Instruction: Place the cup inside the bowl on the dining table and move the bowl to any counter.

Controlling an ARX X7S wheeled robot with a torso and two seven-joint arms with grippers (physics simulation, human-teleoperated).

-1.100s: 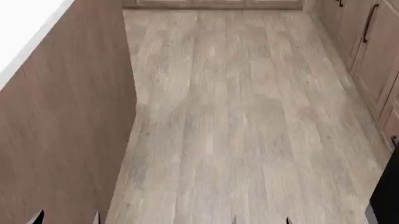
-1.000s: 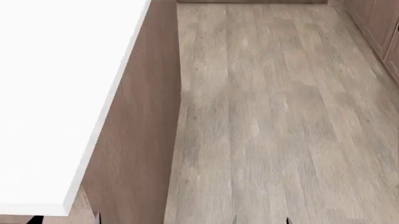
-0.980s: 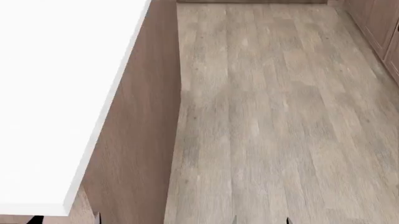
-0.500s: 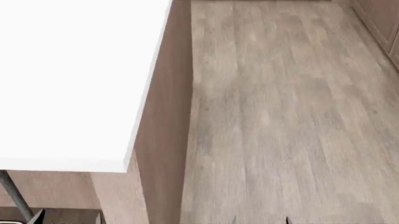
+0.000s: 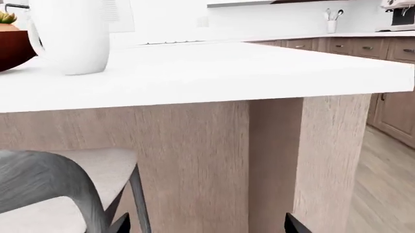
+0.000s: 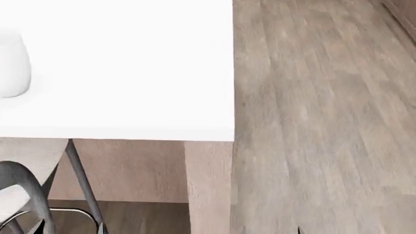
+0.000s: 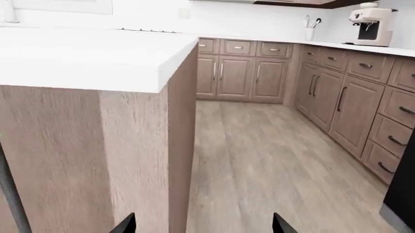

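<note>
Cup (image 6: pixel 11 66), bowl (image 5: pixel 11 48) on dining table (image 6: pixel 143 73)

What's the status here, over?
Both end effectors low, around table height, empty, jaws spread. Cup on table beside bowl, not in it. Stool below table's near edge.

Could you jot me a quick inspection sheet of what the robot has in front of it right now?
Surface: dining table, white and smooth, on wood-grain panels.
Job's things: cup upright on the table; bowl beside it, only its edge in view; cup not in the bowl.
Clutter: something green and orange behind the bowl, unclear.
Tools: left tool and right tool show fingertips only, spread apart, holding nothing.
Cables: nothing seen.
Surroundings: grey chair, plank floor, cabinets, counter with coffee machine.
</note>
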